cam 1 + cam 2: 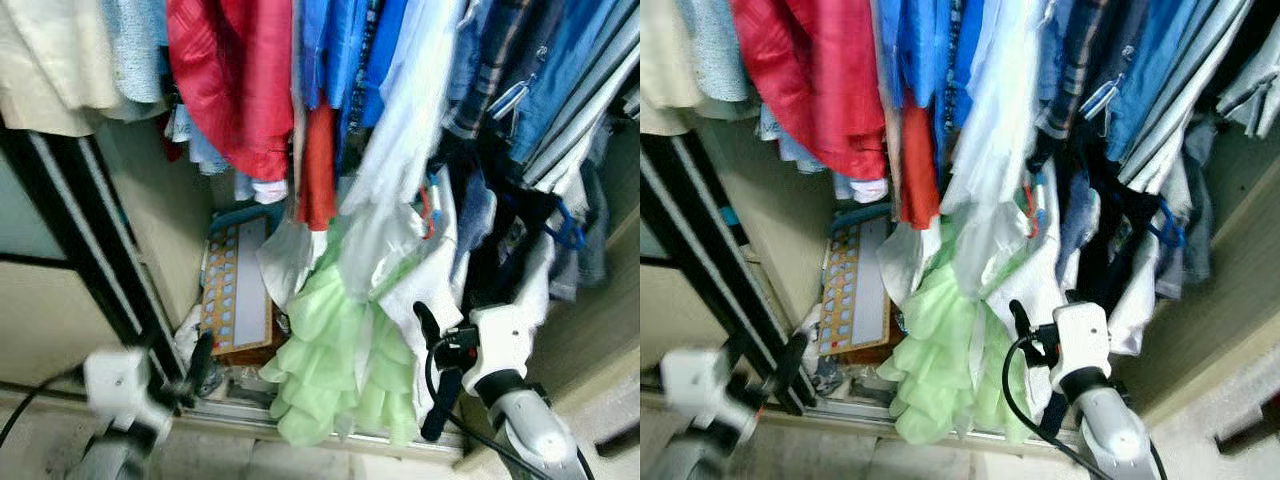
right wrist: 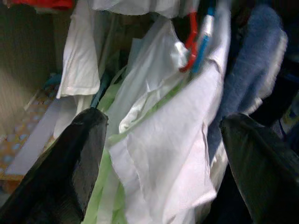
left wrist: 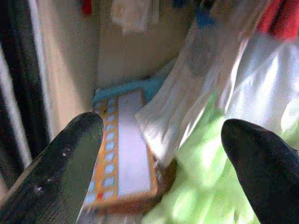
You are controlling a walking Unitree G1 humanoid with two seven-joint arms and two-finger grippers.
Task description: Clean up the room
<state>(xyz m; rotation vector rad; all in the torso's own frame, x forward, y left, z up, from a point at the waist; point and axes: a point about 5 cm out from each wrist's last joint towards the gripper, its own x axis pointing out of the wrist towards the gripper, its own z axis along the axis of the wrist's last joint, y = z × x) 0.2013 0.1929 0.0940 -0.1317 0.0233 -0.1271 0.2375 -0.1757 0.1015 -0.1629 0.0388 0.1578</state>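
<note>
An open closet holds hanging clothes: a red garment, blue shirts, a long white garment and a light green ruffled garment that reaches down to the floor track. My left gripper is low at the left by the door frame; it is open and empty, and its wrist view looks at an orange-framed board. My right gripper is open just in front of the white cloth, right of the green ruffles, with nothing between its fingers.
The orange board with blue squares leans in the closet's left corner against the beige side wall. A black sliding-door frame stands at the left. Red and blue hangers hang among dark clothes on the right.
</note>
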